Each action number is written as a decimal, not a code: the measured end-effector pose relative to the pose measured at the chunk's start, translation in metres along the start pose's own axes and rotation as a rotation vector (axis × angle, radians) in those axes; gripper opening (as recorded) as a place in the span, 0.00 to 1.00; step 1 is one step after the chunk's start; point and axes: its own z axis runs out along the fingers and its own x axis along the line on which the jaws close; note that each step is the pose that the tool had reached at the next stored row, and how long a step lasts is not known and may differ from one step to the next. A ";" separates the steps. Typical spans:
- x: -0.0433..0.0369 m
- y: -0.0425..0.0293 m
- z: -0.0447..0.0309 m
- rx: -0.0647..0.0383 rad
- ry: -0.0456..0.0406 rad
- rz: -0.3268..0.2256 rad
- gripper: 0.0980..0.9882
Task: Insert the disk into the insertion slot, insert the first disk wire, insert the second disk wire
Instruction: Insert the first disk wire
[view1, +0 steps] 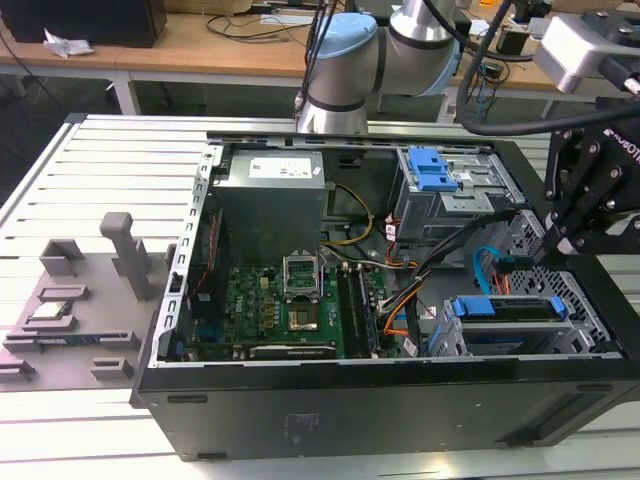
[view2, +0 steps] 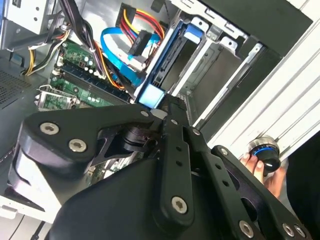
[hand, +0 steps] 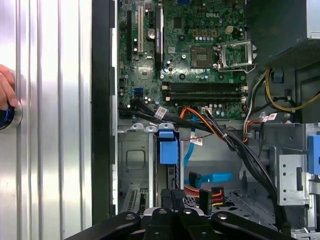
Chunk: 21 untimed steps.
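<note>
one disk sits in the insertion slot; our end effector, narrow and holding nothing, is at its blue carrier. we'd push squarely along the slot, clear of the blue wire.

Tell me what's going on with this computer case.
A robot arm is working inside the open computer case. The blue-framed disk already sits in the insertion slot, and the robot's hand, closed, hovers at its end. The blue data wire and the coloured power plug lie loose beside it, apparently unplugged. A person's hand rests on a round knob on the table.
</note>
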 end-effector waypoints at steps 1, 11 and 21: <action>0.0000 -0.0015 0.0003 0.000 0.0009 0.000 0.01; -0.0087 -0.0131 0.0053 0.000 0.0009 0.000 0.01; -0.0356 -0.0177 0.0159 0.000 0.0031 0.000 0.01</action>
